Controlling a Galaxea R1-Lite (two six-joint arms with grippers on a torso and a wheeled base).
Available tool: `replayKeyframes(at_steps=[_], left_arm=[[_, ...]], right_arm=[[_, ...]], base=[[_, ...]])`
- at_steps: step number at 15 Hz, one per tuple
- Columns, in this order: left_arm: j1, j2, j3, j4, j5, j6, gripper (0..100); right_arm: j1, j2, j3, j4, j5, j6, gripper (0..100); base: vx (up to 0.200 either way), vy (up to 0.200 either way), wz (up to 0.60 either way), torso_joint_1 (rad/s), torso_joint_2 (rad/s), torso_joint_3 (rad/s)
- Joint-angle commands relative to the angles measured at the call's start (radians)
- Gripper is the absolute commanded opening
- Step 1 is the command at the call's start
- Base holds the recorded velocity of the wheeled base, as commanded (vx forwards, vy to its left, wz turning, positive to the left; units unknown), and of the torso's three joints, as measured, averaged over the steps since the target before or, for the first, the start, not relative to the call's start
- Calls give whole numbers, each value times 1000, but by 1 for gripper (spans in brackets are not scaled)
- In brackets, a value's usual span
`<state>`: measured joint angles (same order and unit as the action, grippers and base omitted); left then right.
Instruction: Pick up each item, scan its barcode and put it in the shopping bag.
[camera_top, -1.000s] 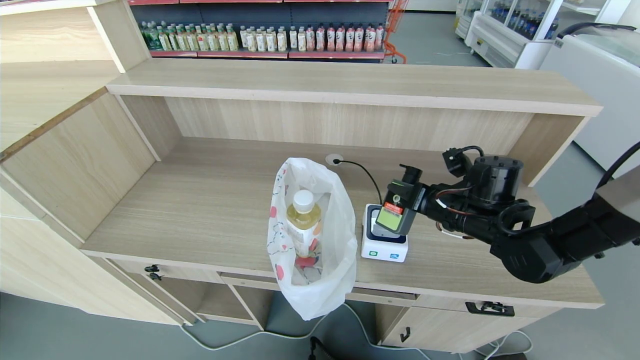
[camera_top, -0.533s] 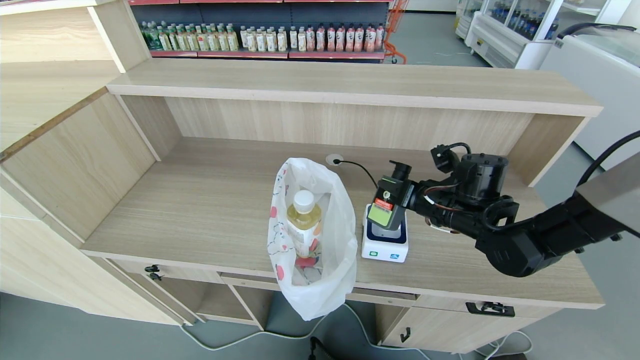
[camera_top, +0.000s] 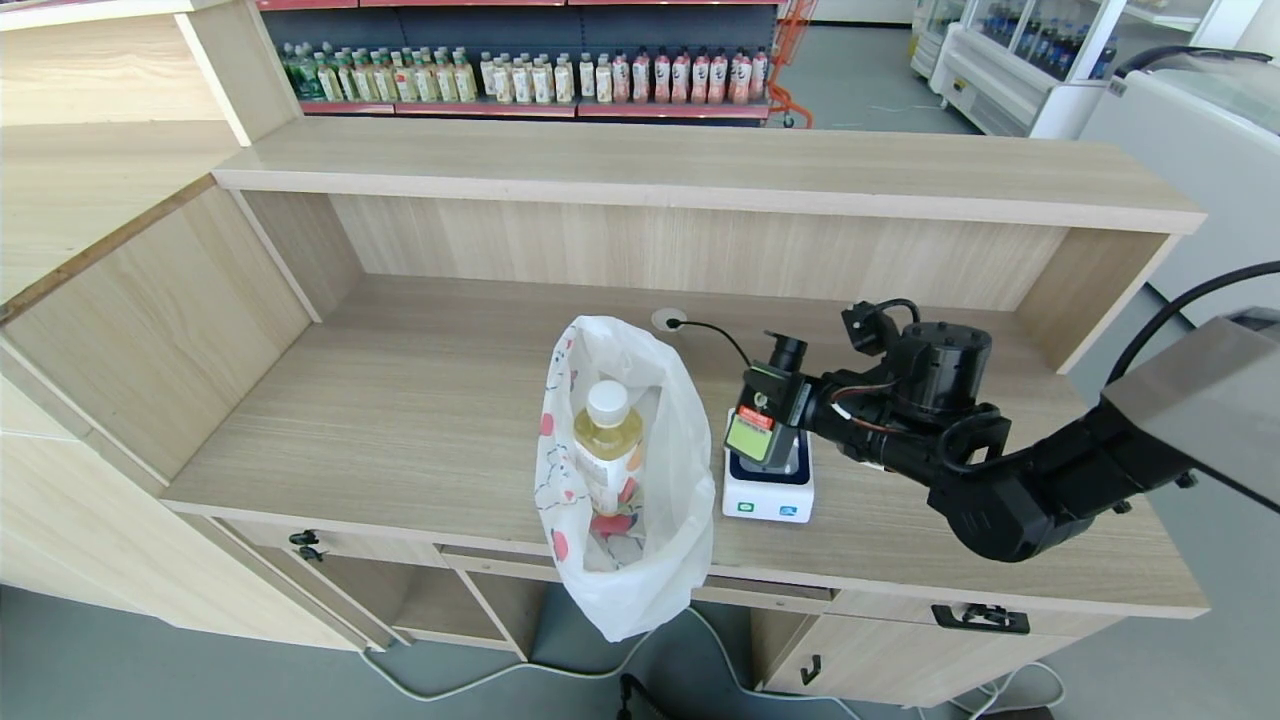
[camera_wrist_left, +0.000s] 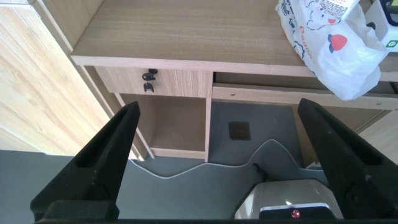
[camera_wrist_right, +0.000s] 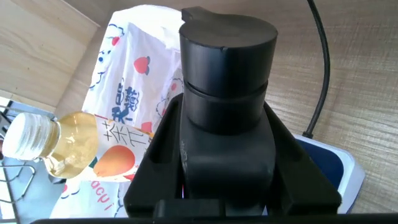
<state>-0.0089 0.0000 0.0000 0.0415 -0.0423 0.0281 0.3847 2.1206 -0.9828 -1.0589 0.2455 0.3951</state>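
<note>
Hidden parts: the item (camera_top: 762, 425) covers the right gripper (camera_top: 778, 418) in the head view, so its fingers are hard to make out. The bag's plastic folds hide the bottle's base.
Right gripper: clamped on the item, which is held in the air just above the scanner (camera_top: 768, 492).
Item: dark and blocky, with a round black cap (camera_wrist_right: 227, 68) and a green and red label.
Left gripper (camera_wrist_left: 219, 118): fingers (camera_wrist_left: 106, 162) spread wide, low in front of the counter's drawers.
Shopping bag (camera_top: 640, 560): thin white plastic with red print, standing open and sagging over the counter's front edge. It lies just beside the scanner.
Bottle (camera_top: 605, 440): clear, with yellowish liquid and a white ribbed cap, upright inside the bag.
Scanner: white box with a blue top, and a black cable (camera_top: 725, 340) running to a hole in the counter.
Surface: pale wood-grain counter (camera_top: 400, 400) with a raised back ledge.
Room: shop shelves of bottled drinks (camera_top: 520, 75) beyond.
</note>
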Motion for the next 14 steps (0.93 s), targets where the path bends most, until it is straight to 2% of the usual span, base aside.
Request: replayKeyframes(at_steps=[1,5,8,11,14], left_arm=[[0,2,0,0,1,0,100],[0,2,0,0,-1,0,100],[0,2,0,0,1,1,100],[0,2,0,0,-1,0,100],[0,2,0,0,1,0,100]], right_arm=[[5,13,-1,2,0,-1,0],[5,7,-10,2,0,-1,0],[-1,-102,18,13,-2,-5,0],[-27,-301,101,77,-2,-131,0],[-84,-522,118,264,-17,-329,0]], base=[[0,0,0,0,0,0],[0,0,0,0,0,0],[0,0,0,0,0,0],[0,0,0,0,0,0],[0,0,0,0,0,0]])
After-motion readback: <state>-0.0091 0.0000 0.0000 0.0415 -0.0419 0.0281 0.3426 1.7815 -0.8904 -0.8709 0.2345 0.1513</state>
